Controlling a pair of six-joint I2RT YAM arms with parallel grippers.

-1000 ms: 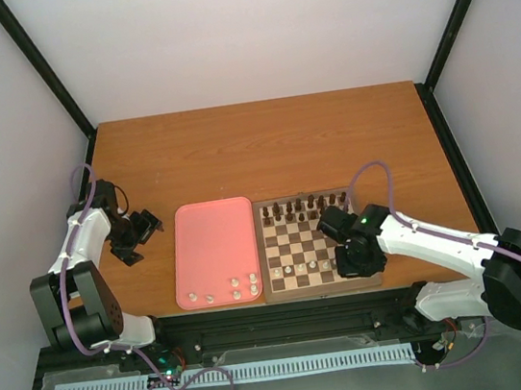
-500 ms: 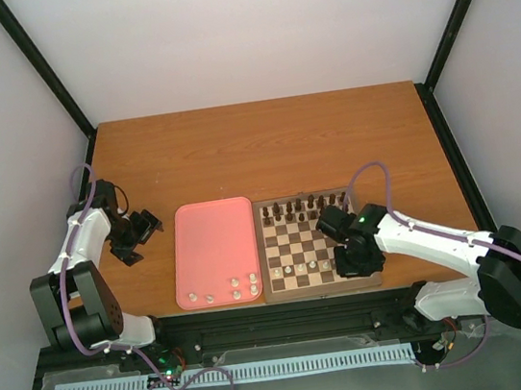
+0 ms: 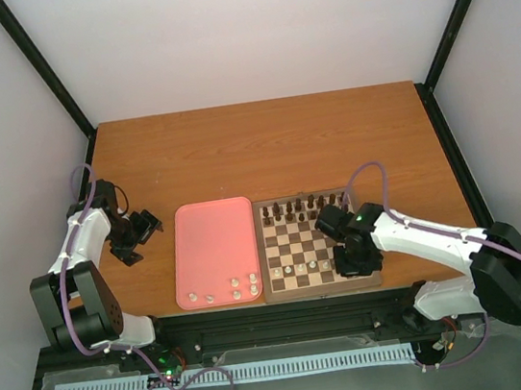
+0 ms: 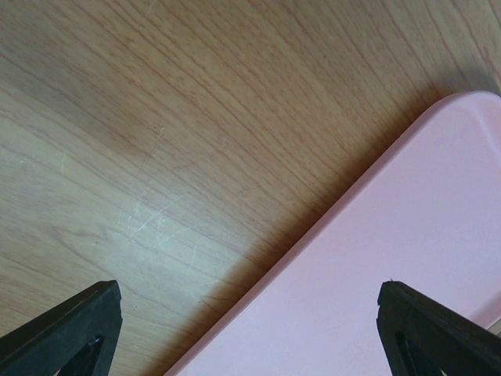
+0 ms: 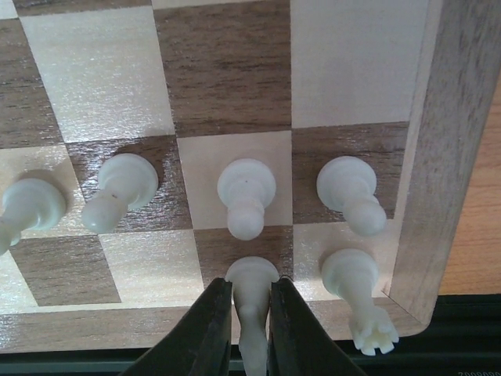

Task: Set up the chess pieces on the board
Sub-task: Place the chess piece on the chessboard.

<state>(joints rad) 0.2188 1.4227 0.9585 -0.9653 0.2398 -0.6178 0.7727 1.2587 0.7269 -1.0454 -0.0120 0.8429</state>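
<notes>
The white piece (image 5: 252,270) stands upright on the board's (image 5: 450,157) near row, one square from the right corner, between the right tool's (image 5: 250,286) close-set jaws — clamped or merely flanking, I cannot tell — so withdrawal should run straight up.

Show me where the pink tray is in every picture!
Top view: the pink tray lies just left of the chessboard.
Left wrist view: the tray fills the lower right corner.
Right wrist view: not in it.
Shared landmark: the brown wooden table, seen again in the left wrist view beside the tray's edge.
</notes>
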